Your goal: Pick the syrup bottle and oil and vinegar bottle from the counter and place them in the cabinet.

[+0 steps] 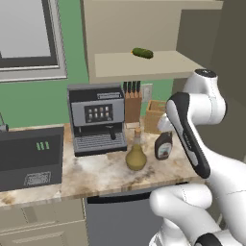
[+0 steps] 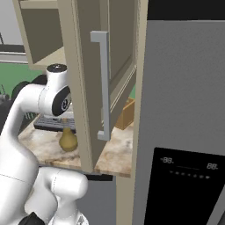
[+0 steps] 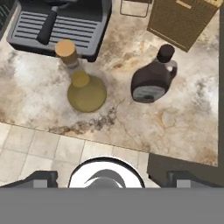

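Oil and vinegar bottle on counter

Coffee machine, knife block, pickle, microwave.

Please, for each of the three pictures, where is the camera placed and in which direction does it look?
Left base view: behind the arm to its left, looking forward and down at the counter, the cabinet above it, and the arm's white links.
Right base view: behind the arm to its right, facing the open cabinet door; the arm is at the left.
Hand view: on the hand, looking down at the syrup bottle; the open gripper is at the bottom.
All three share the oil and vinegar bottle.
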{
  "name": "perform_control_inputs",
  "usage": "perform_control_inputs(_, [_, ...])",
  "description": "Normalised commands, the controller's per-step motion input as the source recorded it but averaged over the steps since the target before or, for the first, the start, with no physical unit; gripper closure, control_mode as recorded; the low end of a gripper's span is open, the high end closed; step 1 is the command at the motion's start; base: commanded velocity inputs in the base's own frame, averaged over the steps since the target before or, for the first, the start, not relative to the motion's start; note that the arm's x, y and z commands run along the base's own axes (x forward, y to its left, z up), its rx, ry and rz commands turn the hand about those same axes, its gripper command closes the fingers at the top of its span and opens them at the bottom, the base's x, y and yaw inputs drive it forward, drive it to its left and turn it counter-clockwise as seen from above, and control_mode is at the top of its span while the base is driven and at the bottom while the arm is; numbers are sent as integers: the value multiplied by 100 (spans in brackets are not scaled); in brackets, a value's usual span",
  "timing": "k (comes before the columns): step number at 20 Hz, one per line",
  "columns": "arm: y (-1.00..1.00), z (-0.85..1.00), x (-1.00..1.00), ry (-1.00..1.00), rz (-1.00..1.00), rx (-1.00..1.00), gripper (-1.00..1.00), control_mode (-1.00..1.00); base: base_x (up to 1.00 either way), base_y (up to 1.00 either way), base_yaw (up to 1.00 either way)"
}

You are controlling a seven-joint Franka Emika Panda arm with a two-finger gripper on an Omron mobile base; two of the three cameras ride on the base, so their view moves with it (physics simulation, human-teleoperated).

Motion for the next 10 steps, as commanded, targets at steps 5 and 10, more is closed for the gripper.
perform_control_inputs(5, [1,-20,-21,-5,21,0,-100,-100,0,0,0])
perform_control_inputs(10, [9,-23,-7,-6,17,0,-100,-100,0,0,0])
